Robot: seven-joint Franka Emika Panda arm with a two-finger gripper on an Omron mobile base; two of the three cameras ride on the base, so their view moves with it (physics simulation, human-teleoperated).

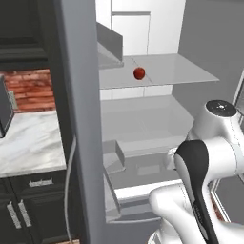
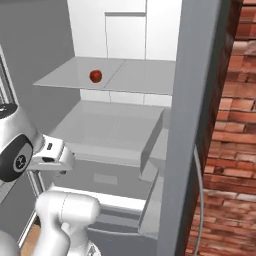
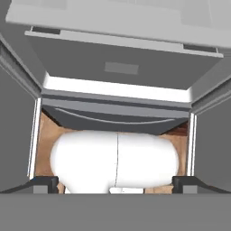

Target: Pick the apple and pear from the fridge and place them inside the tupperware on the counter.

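From the left base view, the arm is seen folded low before the open fridge (image 1: 143,119); the apple (image 1: 139,73) rests on an upper glass shelf, well above it, with the marble surface (image 1: 28,143) left of the fridge door. From the right base view, the apple (image 2: 95,76) sits near the shelf's front edge. In the hand view, the fingers (image 3: 45,184) are spread wide, released, pointed at the fridge's lower drawer.

The fridge (image 1: 143,119) is cut off by the top and bottom edges of both base views. Its door (image 1: 78,119) hides part of the counter (image 1: 28,143). The microwave (image 1: 5,109) is cropped at the left edge.
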